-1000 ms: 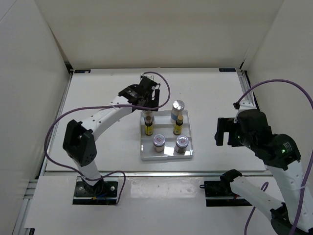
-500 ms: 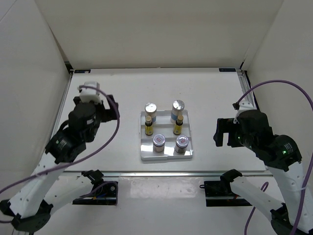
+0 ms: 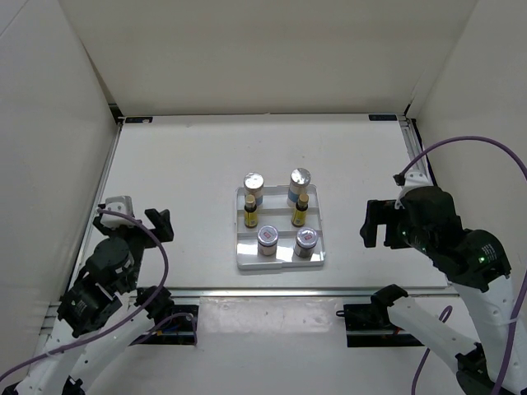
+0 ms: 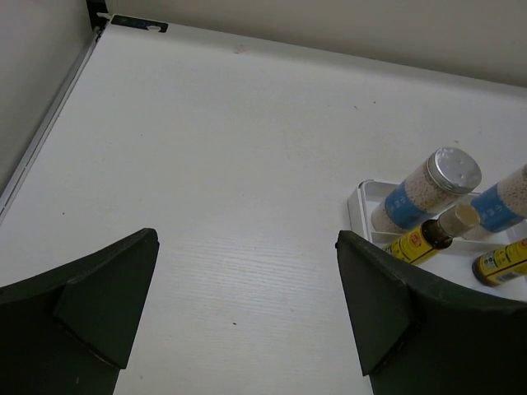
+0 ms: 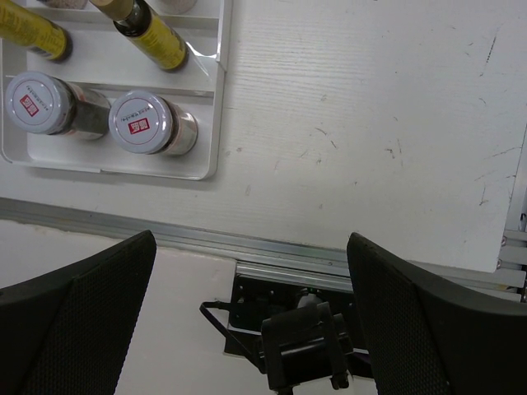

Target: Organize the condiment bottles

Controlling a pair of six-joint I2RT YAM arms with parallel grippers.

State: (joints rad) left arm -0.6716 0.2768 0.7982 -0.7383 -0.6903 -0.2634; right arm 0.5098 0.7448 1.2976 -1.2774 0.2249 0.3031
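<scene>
All six condiment bottles stand in the white tray at mid-table. Two tall silver-lidded bottles are at the back, two yellow brown-capped ones are in the middle, and two short jars are in front. My left gripper is open and empty near the table's front left, well clear of the tray. Its wrist view shows a tall bottle and a yellow one. My right gripper is open and empty right of the tray. Its wrist view shows both jars.
White walls enclose the table on three sides. A metal rail runs along the table's front edge. The right arm's base mount sits below that edge. Bare tabletop lies left of the tray.
My left arm has let go of the back-left tall bottle, which now stands in the tray, and has swung back to the near left. The right arm has not moved.
</scene>
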